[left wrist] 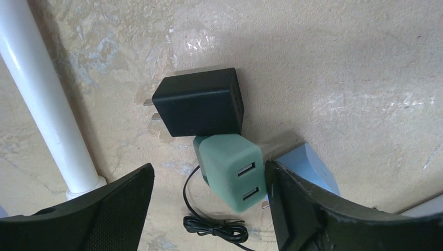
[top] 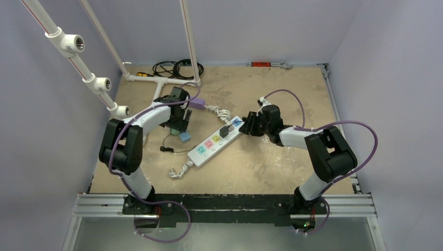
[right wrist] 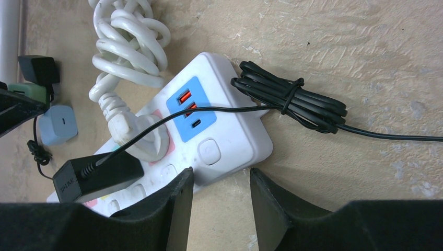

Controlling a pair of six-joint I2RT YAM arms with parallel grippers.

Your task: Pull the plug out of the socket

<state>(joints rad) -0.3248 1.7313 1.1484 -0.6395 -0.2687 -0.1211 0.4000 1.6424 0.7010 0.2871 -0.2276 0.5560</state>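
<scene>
The long white socket strip lies diagonally in mid-table; it also shows in the right wrist view. A black plug with a thin black cable sits in it, also seen from above. A white plug sits in the pink outlet next to it. My right gripper is open and empty at the strip's switch end, its left finger over the strip's edge. My left gripper is open and empty, away from the strip, over loose adapters.
Under the left gripper lie a black adapter, a green USB adapter and a light blue one. A white pipe stands close by. A bundled white cord and a tied black cable lie by the strip's end. A purple box sits behind.
</scene>
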